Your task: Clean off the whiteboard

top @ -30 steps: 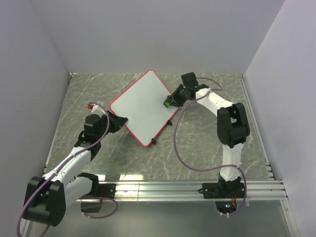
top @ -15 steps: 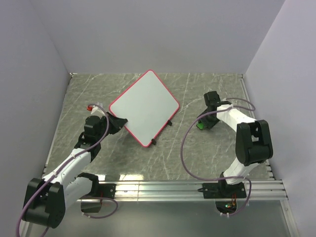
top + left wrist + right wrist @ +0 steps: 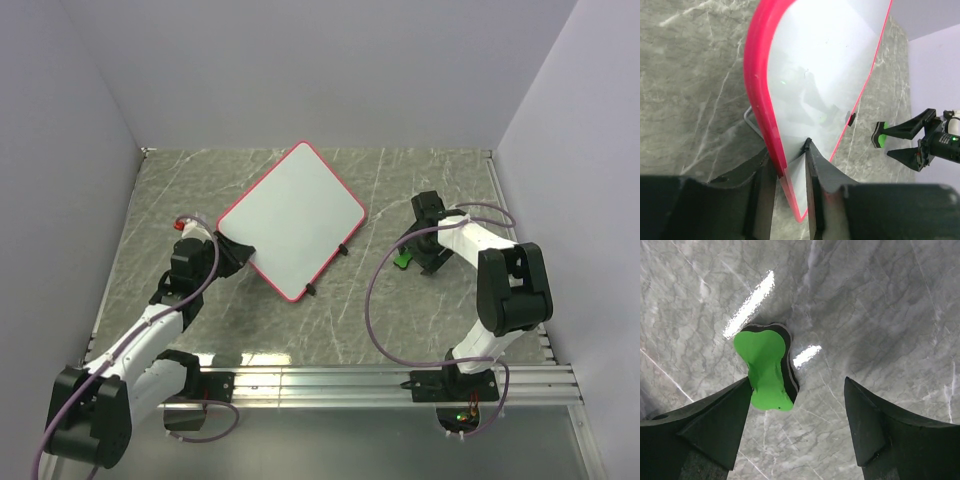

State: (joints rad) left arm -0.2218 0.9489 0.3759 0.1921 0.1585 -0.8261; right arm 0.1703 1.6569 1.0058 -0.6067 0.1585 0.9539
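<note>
The whiteboard (image 3: 290, 220), white with a thin red-pink frame, stands tilted on small black feet at mid-table; its face (image 3: 825, 75) shows no marks. My left gripper (image 3: 235, 252) straddles its lower left edge. In the left wrist view the gripper (image 3: 789, 149) has one finger against the red frame and the other fingertip at the white face. My right gripper (image 3: 420, 262) is low over the table to the right of the board, open wide. A green eraser (image 3: 767, 367) lies on the table beside the left finger of that gripper (image 3: 797, 381), with its near end between the jaws.
A small red item (image 3: 183, 217) is fixed to my left wrist. An aluminium rail (image 3: 380, 378) runs along the near edge. Pale walls enclose the marble table (image 3: 330, 320) on three sides. The right arm's purple cable (image 3: 372, 300) loops over the table.
My right gripper left the board's right edge, came down to the table on the right and opened, leaving the green eraser lying there. The board's left corner shifted slightly.
</note>
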